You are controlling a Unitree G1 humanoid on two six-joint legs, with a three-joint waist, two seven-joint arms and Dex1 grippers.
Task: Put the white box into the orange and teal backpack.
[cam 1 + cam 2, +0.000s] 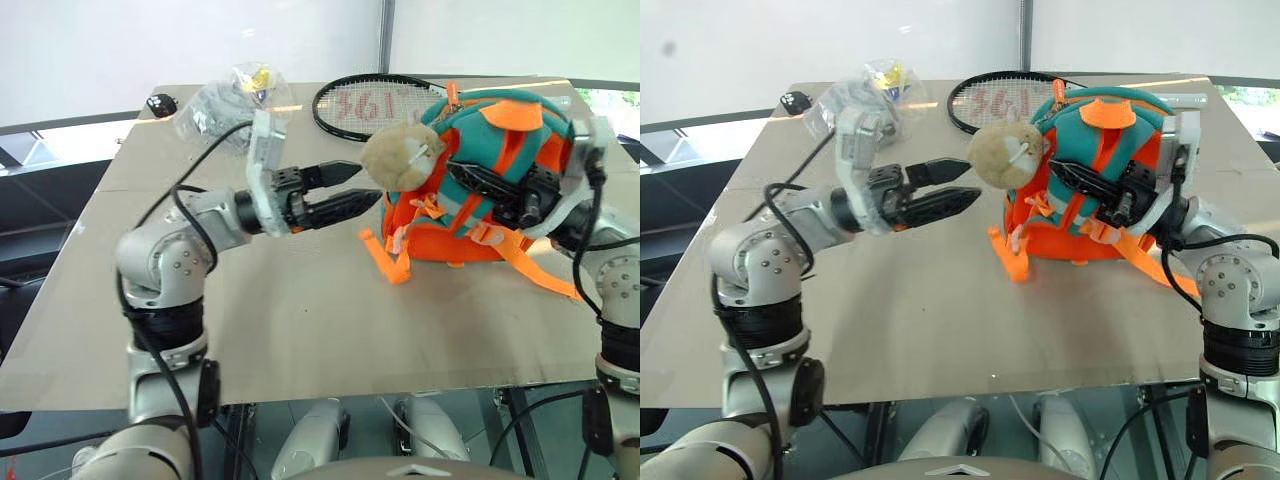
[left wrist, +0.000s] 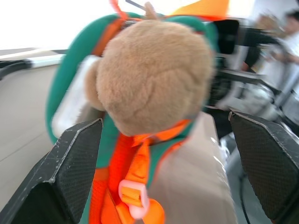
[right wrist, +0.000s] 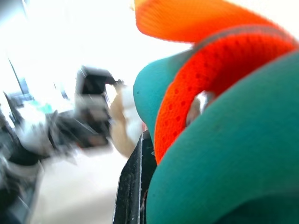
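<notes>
left end effector point(image 1: 345, 190) released, empty, level, aimed at plush bear point(image 1: 400, 155) | right end effector point(image 1: 470, 182) clenched on orange and teal backpack point(image 1: 500, 180), upright on desk point(image 1: 300, 320) | white box point(image 2: 70, 100) (pale slab, likely) tucked into backpack's side beside bear, nearer left arm

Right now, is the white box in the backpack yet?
Looks like it. A white edge like the box shows inside the backpack, though mostly hidden. The left gripper is open and empty beside the bear. The right gripper is shut on the backpack. What's left: let go, and maybe close the backpack.
</notes>
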